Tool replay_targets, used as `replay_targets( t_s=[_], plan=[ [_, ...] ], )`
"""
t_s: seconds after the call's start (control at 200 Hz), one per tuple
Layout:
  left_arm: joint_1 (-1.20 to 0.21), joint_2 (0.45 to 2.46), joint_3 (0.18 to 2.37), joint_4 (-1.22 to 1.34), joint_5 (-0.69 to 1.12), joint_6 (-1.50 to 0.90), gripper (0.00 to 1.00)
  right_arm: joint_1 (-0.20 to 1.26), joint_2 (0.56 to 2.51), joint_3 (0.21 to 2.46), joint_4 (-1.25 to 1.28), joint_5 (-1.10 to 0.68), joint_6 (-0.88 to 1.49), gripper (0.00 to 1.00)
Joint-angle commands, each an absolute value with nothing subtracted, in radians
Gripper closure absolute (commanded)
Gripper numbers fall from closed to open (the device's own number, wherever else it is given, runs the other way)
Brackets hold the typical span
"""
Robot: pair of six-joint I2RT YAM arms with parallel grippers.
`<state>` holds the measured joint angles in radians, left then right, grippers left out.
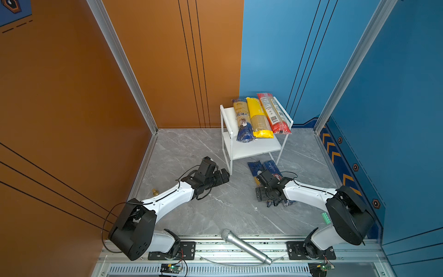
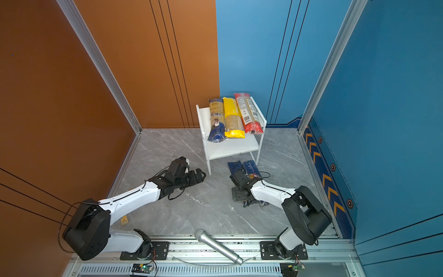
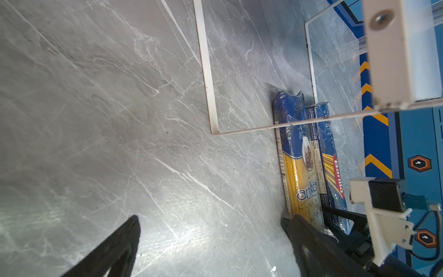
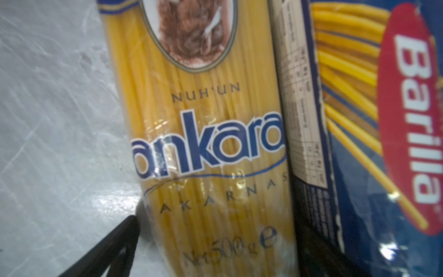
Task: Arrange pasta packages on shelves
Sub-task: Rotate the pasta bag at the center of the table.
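ankara bag (image 4: 211, 167) glossy crinkled plastic — tabletop (image 1: 215, 211) polished grey marble look; rack (image 1: 254, 147) matt white.

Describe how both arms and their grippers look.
Both the left arm and the right arm have smooth white links between bulky black joint housings. Thin black cables run along them and loop free at the joints. The left gripper and right gripper are black, with flat, tapered fingers. No markings show.
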<state>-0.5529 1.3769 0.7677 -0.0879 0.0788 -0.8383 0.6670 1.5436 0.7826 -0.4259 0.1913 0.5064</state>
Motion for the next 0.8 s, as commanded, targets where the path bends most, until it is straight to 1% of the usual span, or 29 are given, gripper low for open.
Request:
replay_targets(
  t_s=[0.0,0.185,0.451,0.796],
  plan=[
    [-0.562,1.392,0.8,-0.105,0.073,-0.826,0.02,0.673,1.594,0.773,-0.44,0.188,0.509,0.05],
    [-0.563,1.402,0.801,-0.094,0.081,-0.822,0.02,0.676,1.588,0.762,-0.444,0.192,0.515,0.06],
    [-0.561,1.402,0.773,-0.055,0.09,-0.822,0.02,0.681,1.586,0.748,-0.448,0.178,0.523,0.1],
    [-0.543,1.369,0.703,-0.004,0.112,-0.831,0.02,0.693,1.572,0.722,-0.436,0.18,0.538,0.11]
  ],
)
